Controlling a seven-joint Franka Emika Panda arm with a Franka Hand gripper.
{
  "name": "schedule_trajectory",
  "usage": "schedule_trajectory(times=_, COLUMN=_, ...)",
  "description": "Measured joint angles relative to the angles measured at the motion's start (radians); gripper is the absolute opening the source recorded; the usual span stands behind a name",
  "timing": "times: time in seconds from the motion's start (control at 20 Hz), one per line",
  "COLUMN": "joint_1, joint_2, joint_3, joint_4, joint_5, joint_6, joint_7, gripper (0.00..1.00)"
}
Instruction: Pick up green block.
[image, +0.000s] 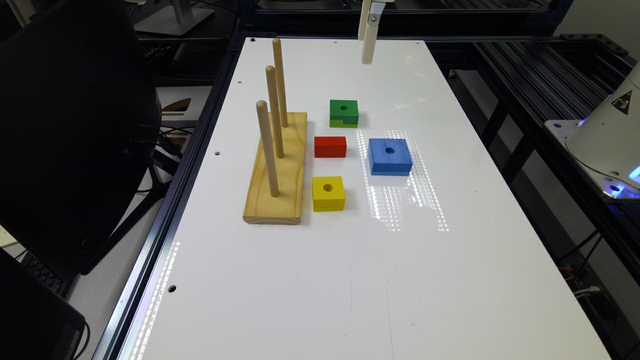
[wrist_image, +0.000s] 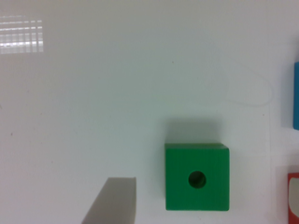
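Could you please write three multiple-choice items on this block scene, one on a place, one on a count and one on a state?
1. In the exterior view, what lies nearest the green block?
A. red block
B. yellow block
C. a metal bowl

2. How many pegs stand on the wooden base?
A. two
B. three
C. five

3. Where is the green block?
A. resting on the table
B. threaded on a peg
C. stacked on the blue block

Key: 1 A, red sits just beside it. 2 B, three upright dowels show. 3 A, it sits flat on the white top, with the gripper above and apart.
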Motion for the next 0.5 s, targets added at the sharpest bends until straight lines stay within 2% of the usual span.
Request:
schedule_trajectory(times=0.1, joint_1=0.000, joint_2=0.037, joint_3=0.000, joint_4=-0.001, joint_5=0.0000, joint_6=0.025, joint_7=0.000, gripper=1.00)
schedule_trajectory(times=0.3, joint_1=0.000, joint_2=0.149, joint_3=0.000, joint_4=0.008, joint_5=0.0000, joint_6=0.125, joint_7=0.000, gripper=1.00)
schedule_trajectory(times=0.5, joint_1=0.000, joint_2=0.184, joint_3=0.001, joint_4=0.033, joint_5=0.0000, joint_6=0.138, joint_7=0.000, gripper=1.00)
